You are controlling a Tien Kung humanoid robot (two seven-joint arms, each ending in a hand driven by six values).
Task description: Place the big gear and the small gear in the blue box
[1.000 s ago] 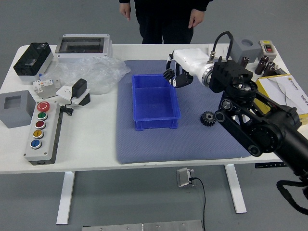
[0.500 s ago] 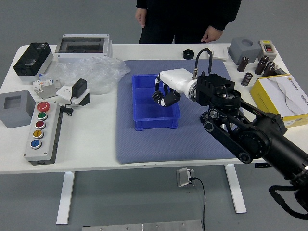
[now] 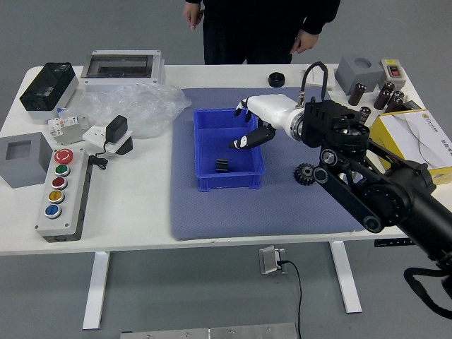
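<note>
My right hand (image 3: 244, 127) hangs over the blue box (image 3: 203, 145) from the right, its fingers spread and holding nothing. A small black ridged gear (image 3: 222, 164) lies inside the box near the front wall, below and left of the thumb, apart from the hand. To the right of the box, a wider black toothed gear (image 3: 304, 174) rests on the grey-blue mat, beside my forearm. My left hand is out of view.
A black round part (image 3: 276, 79) sits at the mat's back. Right: black cylinders (image 3: 357, 94), a yellow box (image 3: 413, 141). Left: plastic wrap (image 3: 141, 109), a button panel (image 3: 60, 205). Behind the table a person stands, both hands lowered, touching nothing on it.
My right hand moved left and nearer over the box with the small gear, then let it go; the gear now lies inside. The hand has opened and drawn back slightly right. The person shifted.
</note>
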